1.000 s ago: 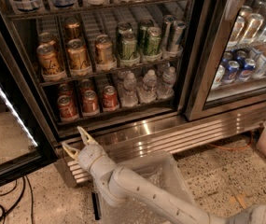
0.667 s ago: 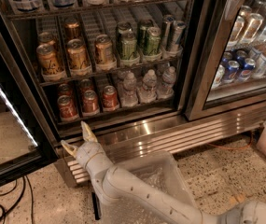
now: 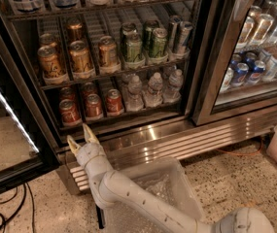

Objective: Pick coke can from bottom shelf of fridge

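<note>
The fridge (image 3: 203,57) stands open with wire racks inside. On its bottom shelf (image 3: 123,116), three red coke cans stand in front at the left: one (image 3: 70,112), a second (image 3: 93,106) and a third (image 3: 113,102), with more red cans behind them. My gripper (image 3: 81,136) is open, its two tan fingers pointing level toward the fridge. It sits just below the shelf's front edge, under the two left coke cans, in front of the ribbed steel base (image 3: 177,137). It holds nothing.
Small water bottles (image 3: 153,89) fill the right of the bottom shelf. Gold-orange cans (image 3: 79,58) and green cans (image 3: 133,50) sit on the rack above. The open door (image 3: 4,106) is at the left. A clear bin (image 3: 152,191) lies on the floor beside my arm.
The gripper has moved a little forward, closer to the bottom shelf's front edge. The cans have not moved.
</note>
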You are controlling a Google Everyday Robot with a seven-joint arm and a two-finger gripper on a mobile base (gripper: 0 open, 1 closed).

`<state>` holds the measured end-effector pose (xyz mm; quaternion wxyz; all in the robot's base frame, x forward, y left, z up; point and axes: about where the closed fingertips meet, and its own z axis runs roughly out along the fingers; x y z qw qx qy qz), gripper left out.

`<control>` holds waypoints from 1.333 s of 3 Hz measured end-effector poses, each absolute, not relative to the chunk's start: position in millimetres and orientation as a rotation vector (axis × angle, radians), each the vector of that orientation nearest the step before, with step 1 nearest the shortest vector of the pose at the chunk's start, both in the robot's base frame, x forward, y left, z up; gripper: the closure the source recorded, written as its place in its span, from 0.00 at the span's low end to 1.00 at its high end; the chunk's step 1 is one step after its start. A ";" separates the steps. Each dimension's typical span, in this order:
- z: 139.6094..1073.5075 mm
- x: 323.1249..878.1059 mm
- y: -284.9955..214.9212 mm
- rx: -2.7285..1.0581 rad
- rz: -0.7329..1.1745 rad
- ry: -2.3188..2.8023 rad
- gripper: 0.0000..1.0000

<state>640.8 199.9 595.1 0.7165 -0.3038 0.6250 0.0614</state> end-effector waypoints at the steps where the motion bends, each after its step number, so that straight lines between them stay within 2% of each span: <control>1: 596.4 653.0 203.5 -0.640 0.136 1.375 0.53; 2: 600.9 664.1 208.1 -0.635 0.150 1.356 0.49; 3: 605.7 675.5 213.1 -0.644 0.178 1.338 0.36; 4: 608.8 685.9 219.1 -0.652 0.207 1.322 0.37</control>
